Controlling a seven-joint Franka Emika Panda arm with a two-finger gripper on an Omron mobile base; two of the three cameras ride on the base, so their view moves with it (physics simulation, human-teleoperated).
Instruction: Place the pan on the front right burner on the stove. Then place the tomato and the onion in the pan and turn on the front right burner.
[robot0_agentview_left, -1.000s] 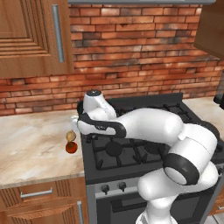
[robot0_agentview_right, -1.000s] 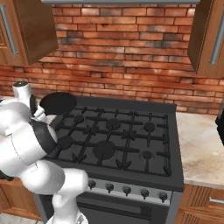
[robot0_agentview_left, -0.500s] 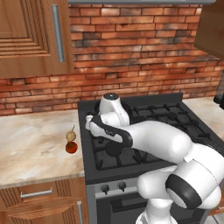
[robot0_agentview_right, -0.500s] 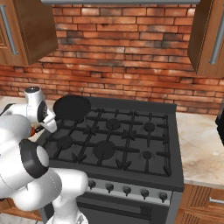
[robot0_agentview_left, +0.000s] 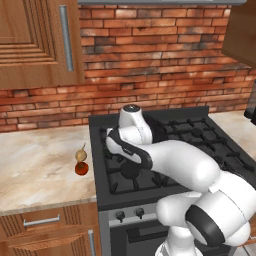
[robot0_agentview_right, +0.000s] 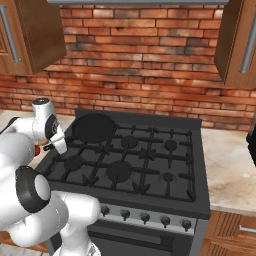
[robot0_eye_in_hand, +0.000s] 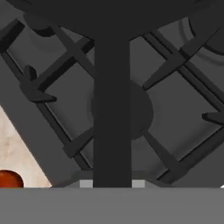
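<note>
The gripper (robot0_eye_in_hand: 112, 183) is clamped on the long handle of the pan (robot0_agentview_right: 93, 127), which the hand view shows running straight up the middle of the frame from between the fingertips. In the right base view the pan hangs at upper left of the stove (robot0_agentview_right: 131, 161), over the rear left grates, well apart from the front right burner (robot0_agentview_right: 168, 177) toward the lower right. Held so far out along the handle, the pan could sag or twist in the grip and catch its rim on a raised grate during the carry across. The tomato (robot0_agentview_left: 81, 169) and the onion (robot0_agentview_left: 80, 155) sit touching on the desk (robot0_agentview_left: 35, 165) at left of the left base view, just beside the stove edge; a wide arm swing could knock them rolling
</note>
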